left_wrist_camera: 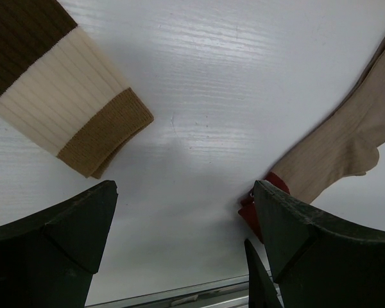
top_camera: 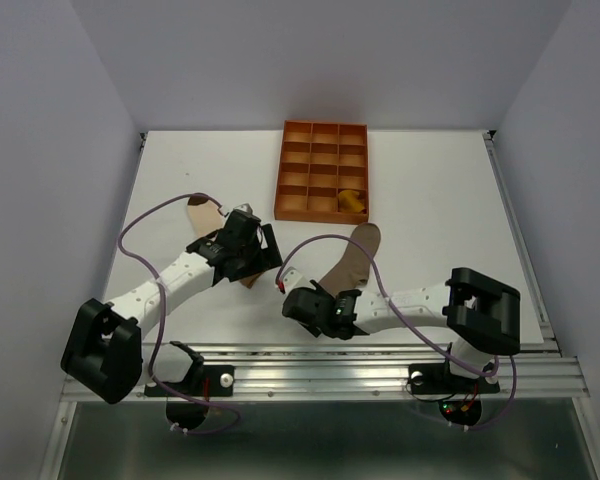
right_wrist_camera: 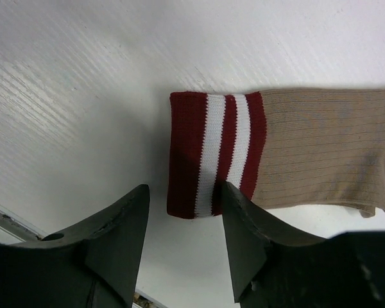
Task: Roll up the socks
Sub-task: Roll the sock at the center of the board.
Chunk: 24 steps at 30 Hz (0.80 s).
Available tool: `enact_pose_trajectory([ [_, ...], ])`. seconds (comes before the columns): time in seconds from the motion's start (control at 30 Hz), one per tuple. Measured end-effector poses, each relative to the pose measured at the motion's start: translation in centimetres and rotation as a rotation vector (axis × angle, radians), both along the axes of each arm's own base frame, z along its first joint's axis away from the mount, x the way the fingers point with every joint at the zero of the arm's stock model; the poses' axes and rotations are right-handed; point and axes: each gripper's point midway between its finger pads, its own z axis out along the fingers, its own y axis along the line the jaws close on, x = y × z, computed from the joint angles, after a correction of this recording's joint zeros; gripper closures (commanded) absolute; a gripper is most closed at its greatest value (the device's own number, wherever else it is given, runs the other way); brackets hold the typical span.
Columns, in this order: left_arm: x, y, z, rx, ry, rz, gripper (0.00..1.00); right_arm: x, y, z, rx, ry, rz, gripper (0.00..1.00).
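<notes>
A taupe sock (top_camera: 352,255) lies diagonally on the white table, its red-and-white striped cuff (right_wrist_camera: 215,154) pointing toward the near edge. My right gripper (right_wrist_camera: 185,205) hovers low over that cuff's end. Its jaws stand partly apart, one finger off the cuff's end and the other overlapping the cuff, with nothing gripped. To the left my left gripper (left_wrist_camera: 186,218) is wide open above bare table. It sits between a cream sock with tan and brown bands (left_wrist_camera: 64,109) and the taupe sock (left_wrist_camera: 346,147). A mustard-yellow sock (top_camera: 352,201) sits bundled in a tray compartment.
The orange gridded tray (top_camera: 320,170) stands at the back centre of the table. An aluminium rail (top_camera: 320,360) runs along the near edge, on the near side of both grippers. Grey walls close in the left, right and back sides.
</notes>
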Motion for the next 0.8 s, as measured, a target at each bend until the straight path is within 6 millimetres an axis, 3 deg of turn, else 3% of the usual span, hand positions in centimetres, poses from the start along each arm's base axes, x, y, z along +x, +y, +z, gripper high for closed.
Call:
enact_pose_trajectory([
  [0.17, -0.06, -0.03, -0.29, 0.003, 0.010, -0.002, 0.01, 0.09, 0.08, -0.11, -0.002, -0.003, -0.003, 0.55],
  [0.27, -0.10, -0.05, -0.39, 0.004, 0.014, -0.003, 0.01, 0.14, 0.08, -0.16, -0.003, -0.005, -0.004, 0.75],
  [0.4, -0.13, -0.06, -0.53, 0.005, 0.019, -0.004, 0.01, 0.15, 0.09, -0.42, -0.005, -0.003, -0.011, 0.87],
  [0.8, -0.51, -0.54, -0.56, -0.011, 0.032, -0.039, 0.01, 0.85, 0.22, 0.16, 0.129, 0.148, -0.095, 0.89],
])
